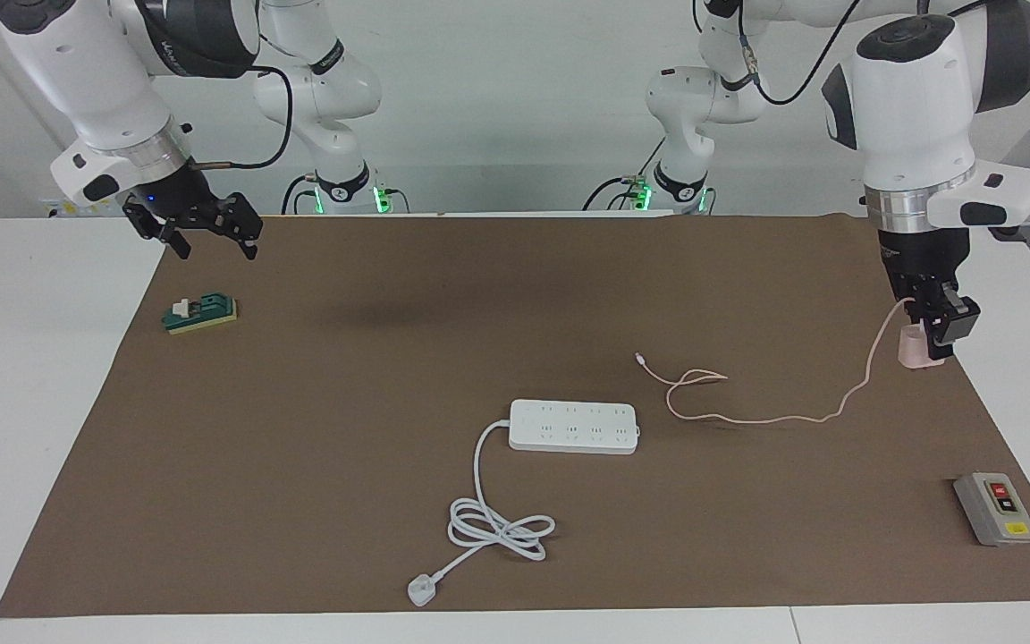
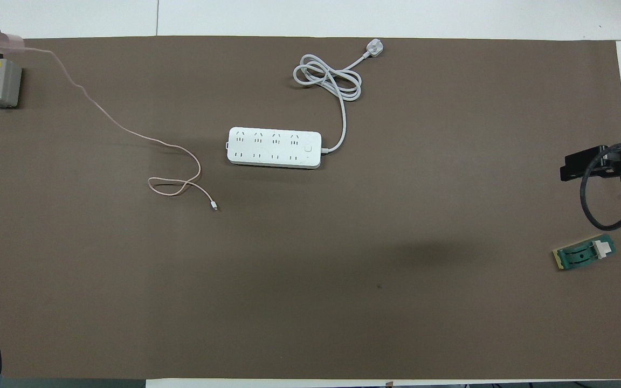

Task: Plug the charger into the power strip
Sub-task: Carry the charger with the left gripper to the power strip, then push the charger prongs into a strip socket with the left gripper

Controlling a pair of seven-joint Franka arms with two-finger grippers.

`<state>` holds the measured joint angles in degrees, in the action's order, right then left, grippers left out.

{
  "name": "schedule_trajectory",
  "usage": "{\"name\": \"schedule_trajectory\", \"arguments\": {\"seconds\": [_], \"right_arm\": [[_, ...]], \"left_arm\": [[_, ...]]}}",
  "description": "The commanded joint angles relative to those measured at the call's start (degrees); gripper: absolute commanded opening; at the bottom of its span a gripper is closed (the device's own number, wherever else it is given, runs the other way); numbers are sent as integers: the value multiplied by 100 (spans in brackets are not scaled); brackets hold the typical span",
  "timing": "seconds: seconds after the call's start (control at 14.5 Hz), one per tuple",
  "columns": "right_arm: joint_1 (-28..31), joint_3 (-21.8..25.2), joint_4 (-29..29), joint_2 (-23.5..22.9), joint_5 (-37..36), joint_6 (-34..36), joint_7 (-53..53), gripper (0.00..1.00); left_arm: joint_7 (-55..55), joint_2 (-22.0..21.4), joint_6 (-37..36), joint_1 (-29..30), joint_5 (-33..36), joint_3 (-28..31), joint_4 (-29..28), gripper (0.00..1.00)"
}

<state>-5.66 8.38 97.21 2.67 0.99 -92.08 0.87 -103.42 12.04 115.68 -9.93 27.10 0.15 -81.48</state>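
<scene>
- Brown matting (image 1: pixel 318 501) covers a white table; both arms stand at the robots' end against a plain white wall.
- The left gripper (image 1: pixel 933 344) hangs at the left arm's end of the mat, its fingers closed on the charger (image 1: pixel 912 349). The pink cube is held by its top, raised off the mat, presumably so the prong face points down for insertion.
- The pink cable (image 1: pixel 774 416) trails from the charger down onto the mat. It ends in a loose loop and a free connector lying nearer to the robots than the power strip (image 1: pixel 573 426). The slack suggests the cable will drag freely and not resist the carry.
- The power strip lies flat at mid-mat, sockets upward, well apart from the charger. Its white cord (image 1: pixel 497 523) is coiled farther from the robots, clear of the socket face.
- The right gripper (image 1: pixel 209 234) waits with fingers spread and empty, raised over the mat's edge at the right arm's end, above the green-and-white block (image 1: pixel 200 314).
- The grey button box (image 1: pixel 995 508) sits at the left arm's end, farther from the robots than the charger.
- Judgement: transport is in hand; alignment over a socket is not yet begun.
</scene>
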Motion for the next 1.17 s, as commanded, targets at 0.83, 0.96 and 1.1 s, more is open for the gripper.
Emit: {"name": "schedule_trajectory", "arguments": {"seconds": [0.83, 0.96, 1.1], "right_arm": [[48, -29, -18, 49, -82, 111, -105, 100], [48, -29, -18, 49, -82, 111, -96, 100], [48, -29, -18, 49, -82, 111, -96, 100]], "left_arm": [[-978, 236, 1141, -1520, -610, -24, -1256, 0], [-1040, 421, 949, -1705, -610, -24, -1247, 0], [-1057, 527, 598, -1811, -610, -24, -1247, 0]]}}
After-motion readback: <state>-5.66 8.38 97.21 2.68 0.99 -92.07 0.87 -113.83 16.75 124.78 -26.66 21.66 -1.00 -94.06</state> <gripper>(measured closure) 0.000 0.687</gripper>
